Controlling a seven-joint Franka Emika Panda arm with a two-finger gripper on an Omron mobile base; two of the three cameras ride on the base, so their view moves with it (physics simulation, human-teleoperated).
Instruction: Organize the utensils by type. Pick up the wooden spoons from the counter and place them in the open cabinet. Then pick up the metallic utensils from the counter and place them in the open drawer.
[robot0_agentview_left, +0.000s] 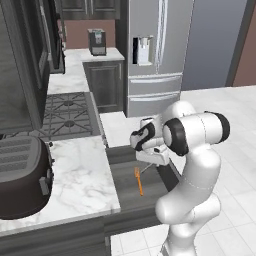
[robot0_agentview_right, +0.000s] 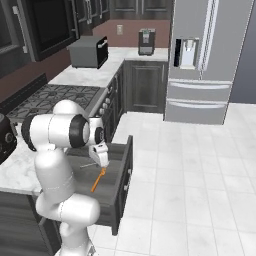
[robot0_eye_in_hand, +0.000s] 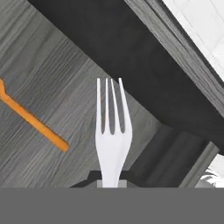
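My gripper (robot0_agentview_left: 150, 161) hangs over the open drawer (robot0_agentview_left: 125, 172), shut on a silver-white fork (robot0_eye_in_hand: 113, 131), one of the metallic utensils. The fork's tines point away from the hand, above the drawer's grey wood-grain floor (robot0_eye_in_hand: 48, 74) and close to its dark wall. The orange-handled utensil (robot0_agentview_left: 139, 182) lies flat inside the drawer, to the left of the fork in the hand view (robot0_eye_in_hand: 37, 124). From the right base view the gripper (robot0_agentview_right: 100, 157) sits just above that orange piece (robot0_agentview_right: 97, 180). The wooden spoons are out of view.
The white marble counter (robot0_agentview_left: 80, 175) runs left of the drawer, with a dark rounded appliance (robot0_agentview_left: 20, 175) at its near end and a gas stove (robot0_agentview_left: 65, 115) beyond. A steel fridge (robot0_agentview_left: 155, 50) stands at the back. White tiled floor (robot0_agentview_right: 190, 165) lies to the right.
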